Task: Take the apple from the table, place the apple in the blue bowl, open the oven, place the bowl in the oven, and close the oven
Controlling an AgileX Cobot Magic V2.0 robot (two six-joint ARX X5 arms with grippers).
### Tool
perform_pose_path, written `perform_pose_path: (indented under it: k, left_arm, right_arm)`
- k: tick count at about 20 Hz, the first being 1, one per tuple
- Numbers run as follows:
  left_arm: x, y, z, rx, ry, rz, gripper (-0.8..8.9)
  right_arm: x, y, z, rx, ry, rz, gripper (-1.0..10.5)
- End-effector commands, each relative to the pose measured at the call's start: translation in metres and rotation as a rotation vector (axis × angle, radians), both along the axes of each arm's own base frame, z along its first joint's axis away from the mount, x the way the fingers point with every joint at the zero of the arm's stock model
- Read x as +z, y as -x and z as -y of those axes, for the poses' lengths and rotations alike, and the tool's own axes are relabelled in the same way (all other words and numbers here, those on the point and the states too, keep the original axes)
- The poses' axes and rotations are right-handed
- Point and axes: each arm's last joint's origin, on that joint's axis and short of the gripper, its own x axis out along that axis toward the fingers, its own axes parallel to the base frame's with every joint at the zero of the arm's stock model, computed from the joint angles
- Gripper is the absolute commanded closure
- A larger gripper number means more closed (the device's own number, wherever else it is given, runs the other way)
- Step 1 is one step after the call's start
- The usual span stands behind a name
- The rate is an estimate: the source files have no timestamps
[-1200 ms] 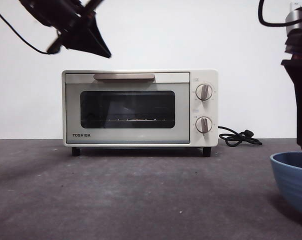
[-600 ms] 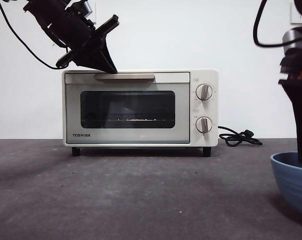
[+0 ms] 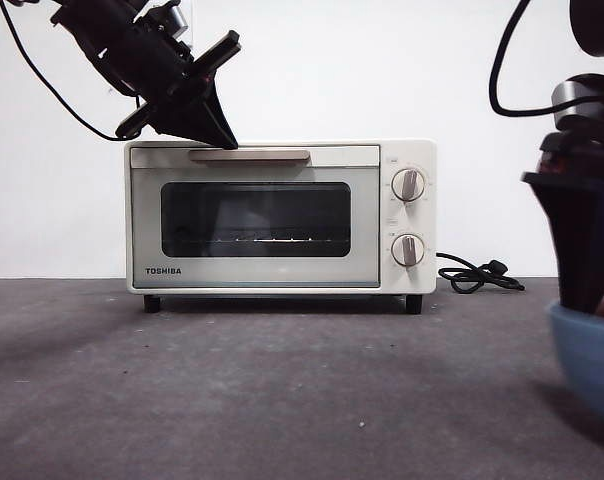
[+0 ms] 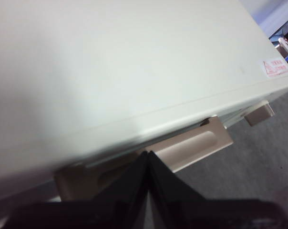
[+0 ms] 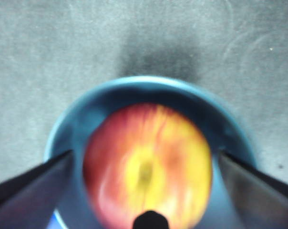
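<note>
Right gripper (image 5: 145, 162), jaws spread wide, hangs directly above the round red-and-yellow apple (image 5: 146, 167) sitting in the smooth light-blue bowl (image 5: 134, 88). Left gripper (image 4: 148, 160), jaws pressed together, noses at the cream oven's (image 3: 280, 215) stiff tan bar handle (image 4: 191, 145), likely best hooked mid-bar.

Front view: even, bright lighting, white wall near blown out, sharp focus, soft shadow under the oven (image 3: 280, 215). Left wrist view: oven top overexposed and blurred just past the fingers (image 4: 134, 183). Right wrist view: motion-blurred; the apple (image 5: 146, 164) between the fingertips is smeared, the blue bowl (image 5: 87, 107) casts a dark shadow on the table (image 5: 34, 62).
</note>
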Motion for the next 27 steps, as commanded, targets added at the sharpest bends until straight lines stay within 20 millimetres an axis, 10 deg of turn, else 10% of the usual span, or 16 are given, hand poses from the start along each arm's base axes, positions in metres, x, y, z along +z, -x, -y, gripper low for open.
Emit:
perform_pose_path:
  k: [1, 5, 11, 27]
  left_arm:
    - [-0.032, 0.002, 0.001, 0.008, -0.094, -0.142, 8.19]
    - [-0.037, 0.008, 0.004, 0.004, -0.139, -0.193, 8.20]
    - [-0.044, 0.021, 0.019, -0.029, -0.250, -0.232, 8.21]
    - [-0.099, 0.071, 0.015, -0.023, -0.252, -0.264, 8.21]
  right_arm:
    - [0.004, 0.003, 0.001, -0.005, -0.009, 0.021, 3.5]
    - [0.027, 0.009, 0.004, -0.012, -0.048, 0.087, 3.6]
    - [0.057, 0.033, 0.016, -0.022, -0.097, 0.179, 9.5]
    - [0.071, 0.059, 0.029, -0.042, -0.137, 0.240, 9.5]
